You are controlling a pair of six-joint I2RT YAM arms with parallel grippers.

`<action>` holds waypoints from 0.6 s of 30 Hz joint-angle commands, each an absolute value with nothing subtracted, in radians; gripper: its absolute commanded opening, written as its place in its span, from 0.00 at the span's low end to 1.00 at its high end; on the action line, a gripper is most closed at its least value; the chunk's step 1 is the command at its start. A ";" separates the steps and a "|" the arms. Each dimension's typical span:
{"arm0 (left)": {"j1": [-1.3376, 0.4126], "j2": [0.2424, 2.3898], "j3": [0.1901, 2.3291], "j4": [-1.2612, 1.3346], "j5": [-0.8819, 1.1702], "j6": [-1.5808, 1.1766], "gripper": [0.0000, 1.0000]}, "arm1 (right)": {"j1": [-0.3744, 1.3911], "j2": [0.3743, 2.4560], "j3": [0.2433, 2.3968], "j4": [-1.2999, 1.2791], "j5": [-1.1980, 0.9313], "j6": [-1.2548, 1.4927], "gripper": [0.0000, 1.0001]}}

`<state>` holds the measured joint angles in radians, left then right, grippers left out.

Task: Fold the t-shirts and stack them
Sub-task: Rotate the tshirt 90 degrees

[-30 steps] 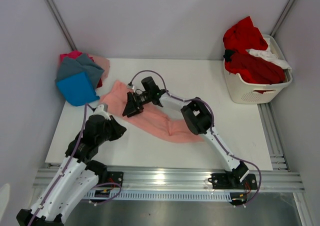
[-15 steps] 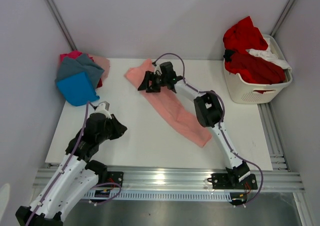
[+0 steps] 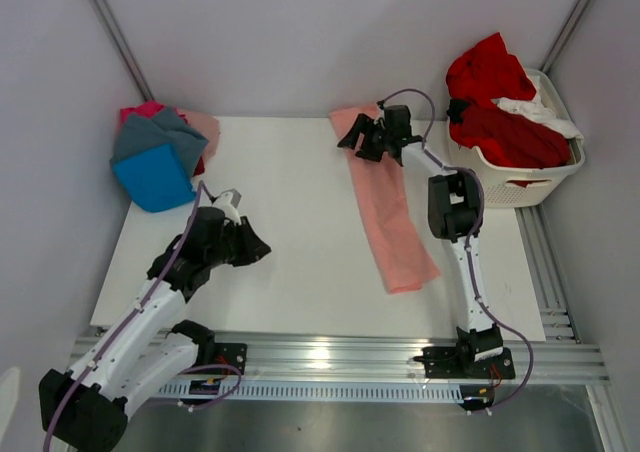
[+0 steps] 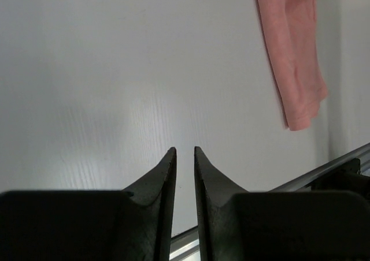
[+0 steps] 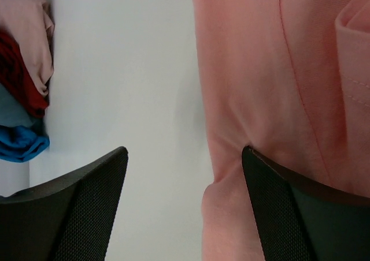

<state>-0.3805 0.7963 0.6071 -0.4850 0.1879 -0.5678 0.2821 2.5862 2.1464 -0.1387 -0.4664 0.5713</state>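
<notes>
The salmon-pink t-shirt (image 3: 385, 212) lies as a long narrow strip on the white table, running from the back edge toward the front right. My right gripper (image 3: 362, 138) is at its far end with jaws wide open. In the right wrist view (image 5: 184, 151) the shirt's edge (image 5: 260, 88) lies between the fingers and under the right finger. My left gripper (image 3: 260, 249) hovers over bare table at the left, shut and empty (image 4: 185, 150). It sees the shirt's near end (image 4: 292, 59) far off. Folded blue (image 3: 152, 177), grey (image 3: 155, 137), magenta and pale pink shirts are stacked at the back left.
A white slatted laundry basket (image 3: 510, 187) stands at the back right, holding red shirts (image 3: 500, 102) and a white one (image 3: 535, 110). The stack also shows in the right wrist view (image 5: 23, 99). Grey walls close in the back and sides. A metal rail (image 3: 340, 357) runs along the front.
My right gripper swept the far end of the salmon shirt to the right and back, turning the strip more upright. My left gripper shifted a little to the right.
</notes>
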 commanded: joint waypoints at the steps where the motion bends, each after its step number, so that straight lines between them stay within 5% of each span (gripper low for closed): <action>1: -0.388 0.845 0.701 -0.411 0.224 -0.502 0.22 | 0.264 2.511 2.053 -0.190 -0.403 0.468 0.87; 5: -0.388 0.945 0.811 -0.370 0.261 -0.451 0.22 | 0.267 2.355 1.887 -0.045 -0.508 0.378 0.94; 10: -0.390 1.150 0.916 -0.307 0.377 -0.430 0.23 | 0.293 2.238 1.876 -0.248 -0.491 0.269 0.97; 18: -0.399 1.362 1.026 -0.253 0.448 -0.429 0.22 | 0.397 1.982 1.602 -0.374 -0.185 0.176 0.99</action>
<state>-0.3836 1.3266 0.9615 -0.3134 0.3771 -0.4595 0.3637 2.0716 1.6424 -0.2832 -0.3489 0.2508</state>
